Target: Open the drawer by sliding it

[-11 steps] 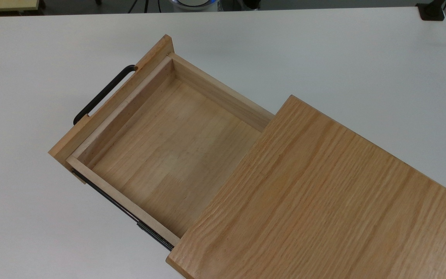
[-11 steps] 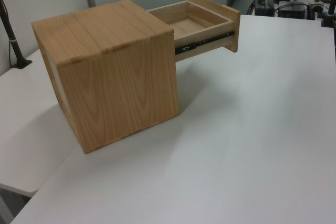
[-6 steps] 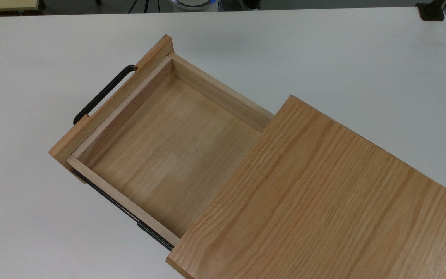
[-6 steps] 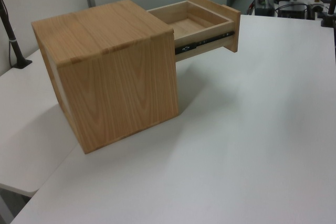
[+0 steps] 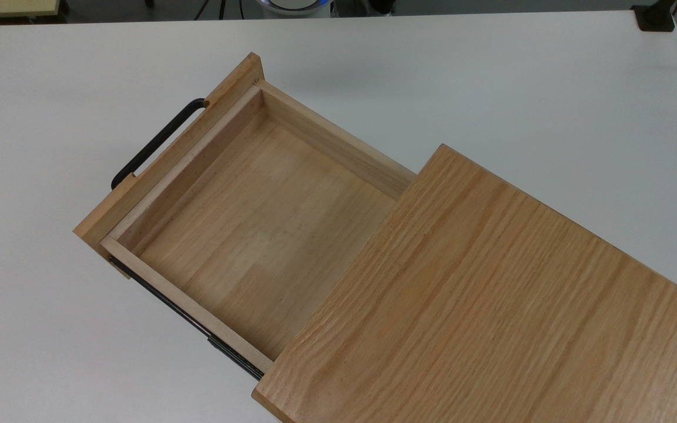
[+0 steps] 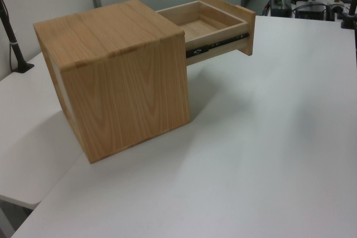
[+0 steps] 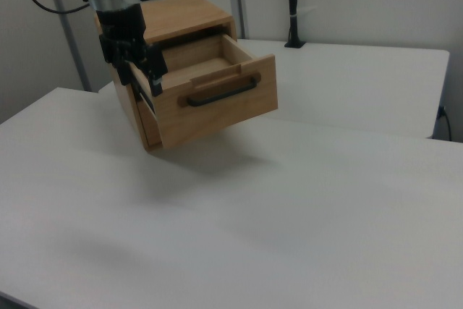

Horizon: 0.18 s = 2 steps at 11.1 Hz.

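Moved since before: nothing on the table has shifted. The drawer (image 5: 256,217) sits just where it was, pulled far out, and only dark shapes at the far edge of the left view look a bit different.

Drawer: it sticks out of the wooden cabinet (image 5: 491,294) toward 10 o'clock in the top view. Its pale floor is bare. It looks about as open as it will go, so I think the job is done or nearly done.

Handle: the thin black bar handle (image 5: 153,141) is on the front board, at 10 o'clock from the drawer's middle in the top view. Nothing is touching it.

Side rail: a black rail (image 6: 217,43) shows under the drawer's side in the left view.

Arm: in the right view the gripper (image 7: 137,56) hangs clear of the drawer, at 9 o'clock from the handle (image 7: 221,90). The white arm above it points down.

Pincer: it is fully open.

What could go wrong: the gripper is well clear of the drawer now, high above the table. If the arm comes down too close, it could bump the drawer and push it back in. A hard pull could also drag the whole cabinet across the white table (image 5: 550,88).
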Tool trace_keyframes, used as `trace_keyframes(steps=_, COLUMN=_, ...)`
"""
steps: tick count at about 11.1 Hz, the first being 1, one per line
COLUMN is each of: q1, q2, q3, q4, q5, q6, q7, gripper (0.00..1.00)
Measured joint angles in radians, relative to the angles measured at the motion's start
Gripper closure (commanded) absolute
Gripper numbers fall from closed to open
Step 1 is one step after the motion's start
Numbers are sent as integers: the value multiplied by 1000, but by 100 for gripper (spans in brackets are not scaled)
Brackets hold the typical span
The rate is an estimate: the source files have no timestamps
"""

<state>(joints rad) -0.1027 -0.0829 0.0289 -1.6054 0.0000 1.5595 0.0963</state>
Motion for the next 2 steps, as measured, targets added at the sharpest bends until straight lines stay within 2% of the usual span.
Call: trace_keyframes(steps=2, q1=5, q2=3, q3=4, q4=-1, q5=-7, q6=0, q7=-14, gripper=0)
